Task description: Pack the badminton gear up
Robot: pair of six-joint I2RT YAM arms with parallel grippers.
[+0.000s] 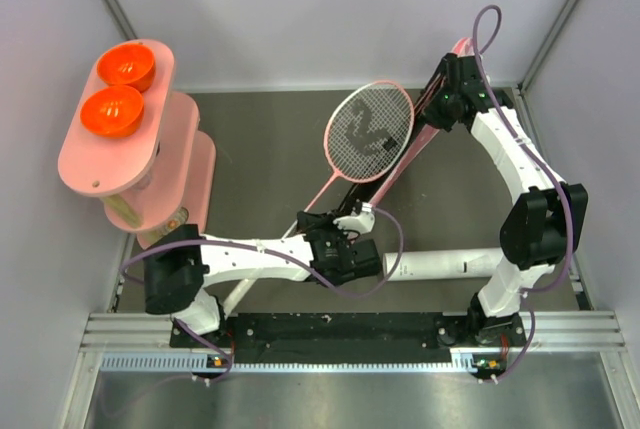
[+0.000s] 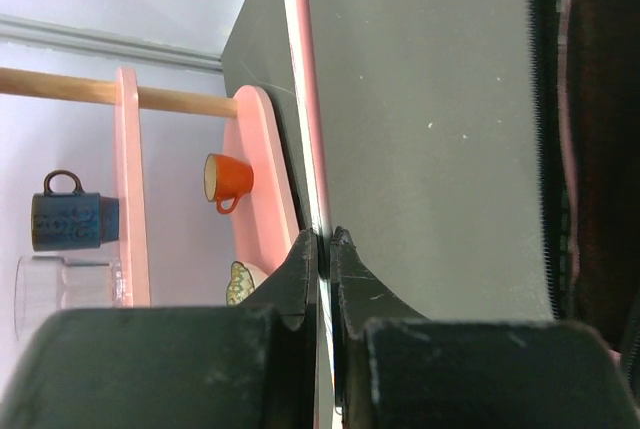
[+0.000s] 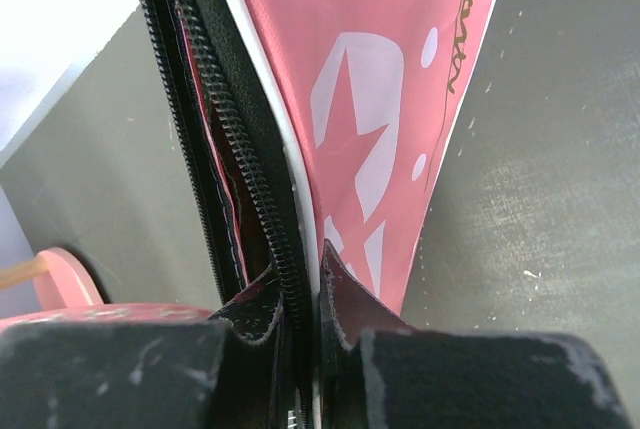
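A pink-framed racket (image 1: 370,131) is tilted over the mat, head far, its thin shaft (image 2: 300,59) running down to my left gripper (image 1: 327,221). That gripper (image 2: 325,244) is shut on the shaft. The white handle (image 1: 240,294) pokes out below the left arm. The pink bag (image 3: 380,99) hangs on edge at the back right, its black zip rim (image 1: 405,159) sloping towards the racket head. My right gripper (image 1: 441,99) (image 3: 312,269) is shut on the bag's zip edge. A long white tube (image 1: 440,265) lies near the front. No shuttlecocks are in view.
A pink oval stand (image 1: 110,149) with two orange bowls (image 1: 112,109) stands at the left wall. Its lower shelves hold an orange cup (image 2: 228,179), a blue mug (image 2: 70,214) and a glass (image 2: 65,289). Grey walls close in the dark mat (image 1: 260,149).
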